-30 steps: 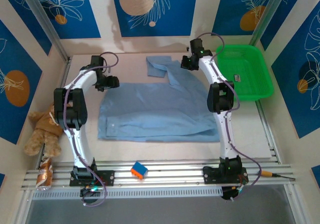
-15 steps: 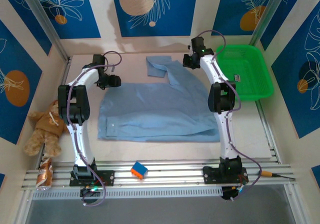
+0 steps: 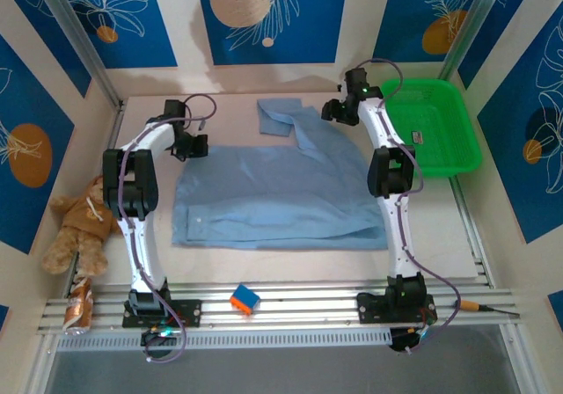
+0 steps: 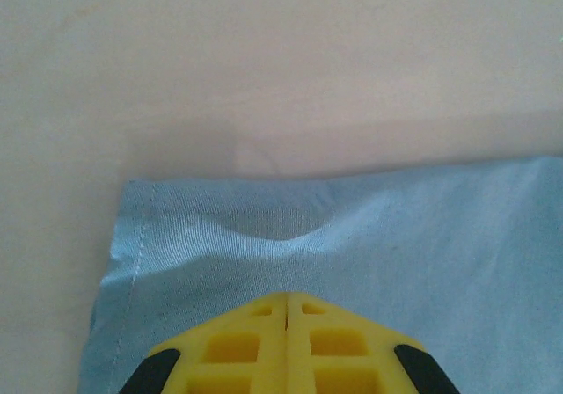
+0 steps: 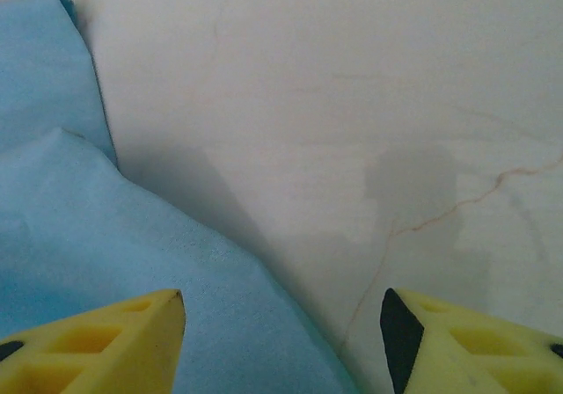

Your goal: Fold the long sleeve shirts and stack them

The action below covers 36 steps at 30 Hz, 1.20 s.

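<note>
The light blue shirt (image 3: pixel 277 196) is lying spread flat on the middle of the worktop (image 3: pixel 440 209). The left hand (image 4: pixel 288 302) is reaching low to its 10 o'clock corner, fingers pinching shut on the fabric. The right hand (image 5: pixel 281 302) is hovering over its 1 o'clock sleeve, fingers spread apart.

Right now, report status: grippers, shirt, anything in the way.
Left gripper shut on shirt, far left corner. Right gripper open over its far right edge. Shirt lies flat. Green basket stands apart.
</note>
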### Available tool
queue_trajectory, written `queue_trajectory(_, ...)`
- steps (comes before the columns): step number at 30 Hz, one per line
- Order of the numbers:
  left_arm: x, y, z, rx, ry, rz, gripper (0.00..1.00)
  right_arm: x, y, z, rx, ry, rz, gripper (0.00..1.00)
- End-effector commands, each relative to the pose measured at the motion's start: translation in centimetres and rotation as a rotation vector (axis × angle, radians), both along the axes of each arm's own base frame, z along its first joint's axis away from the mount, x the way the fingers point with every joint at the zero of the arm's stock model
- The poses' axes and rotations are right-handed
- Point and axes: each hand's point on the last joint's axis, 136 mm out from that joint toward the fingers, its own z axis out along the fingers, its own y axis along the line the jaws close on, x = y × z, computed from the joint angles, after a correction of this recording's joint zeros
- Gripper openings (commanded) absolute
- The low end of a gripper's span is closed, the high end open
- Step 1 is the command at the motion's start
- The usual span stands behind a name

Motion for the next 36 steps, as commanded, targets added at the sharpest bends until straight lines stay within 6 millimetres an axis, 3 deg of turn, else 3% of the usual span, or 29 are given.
queue_trajectory(1, -0.3, -0.1, 1.7, -0.039, -0.027, -0.004, 0.0, -0.7, 2.0, -0.5, 0.061, 0.037, 0.035, 0.63)
queue_trajectory(7, -0.7, -0.4, 2.8, -0.065, -0.048, 0.003, 0.0, -1.7, 3.6, -2.9, 0.02, 0.084, 0.057, 0.62)
queue_trajectory(16, -1.2, -1.2, 3.7, -0.091, -0.054, 0.008, 0.0, -2.9, 2.2, -5.0, -0.122, 0.145, -0.002, 0.57)
queue_trajectory(22, -1.6, -1.9, 5.1, -0.107, -0.074, 0.011, 0.0, -4.3, 2.1, -6.5, -0.238, 0.193, -0.011, 0.42)
queue_trajectory(26, -2.0, -2.1, 6.2, -0.122, -0.089, 0.013, 0.0, -4.8, 1.0, -7.0, -0.303, 0.218, -0.06, 0.31)
queue_trajectory(30, -2.3, -2.2, 7.0, -0.135, -0.098, 0.014, 0.0, -5.0, 0.4, -7.0, -0.32, 0.226, -0.093, 0.1)
queue_trajectory(33, -2.7, -2.1, 7.3, -0.126, -0.105, 0.012, 0.0, -4.9, -0.1, -6.7, -0.321, 0.229, -0.121, 0.01)
queue_trajectory(36, -2.9, -1.7, 7.5, -0.109, -0.104, 0.014, 0.0, -4.0, -0.6, -5.0, -0.308, 0.178, -0.167, 0.0)
